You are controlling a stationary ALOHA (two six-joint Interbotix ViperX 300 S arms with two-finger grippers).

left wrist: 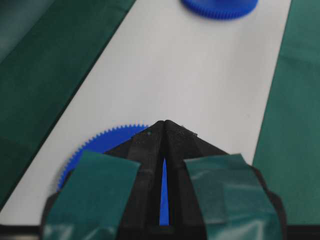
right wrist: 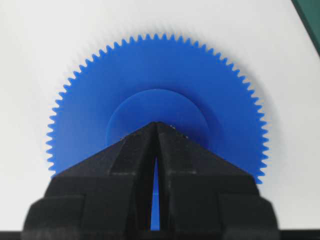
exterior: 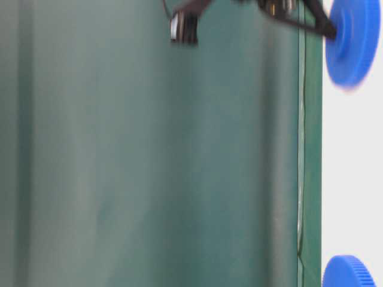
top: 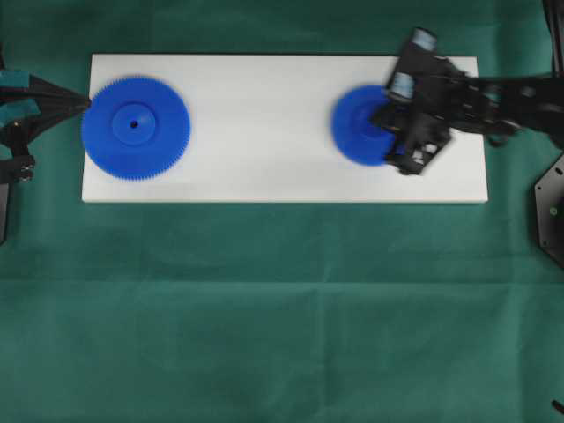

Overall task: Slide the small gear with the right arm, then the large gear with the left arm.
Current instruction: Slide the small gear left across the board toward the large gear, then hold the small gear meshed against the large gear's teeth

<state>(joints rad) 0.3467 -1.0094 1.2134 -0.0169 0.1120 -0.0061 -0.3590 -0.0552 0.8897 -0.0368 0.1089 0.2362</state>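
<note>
The right arm's tool (top: 388, 117) sits over the small gear (top: 359, 126) near the right end of the white board (top: 264, 167), its two fingers pressed together into a single point with nothing between them. In the right wrist view that point rests on the gear's raised hub (right wrist: 157, 117), so the gear lies directly under and just ahead of the tool, toward the board's middle. The gear's edge looks smeared in the overhead view, which suggests the slide is under way. At the other end of the board the large gear (top: 135, 128) lies flat, with the left arm's tool (top: 81, 103) closed to a point, gripping nothing, well above the gear. Each arm is nearest its own gear, and the open stretch of board lies between the two gears on the green-covered bench (top: 282, 317).
</note>
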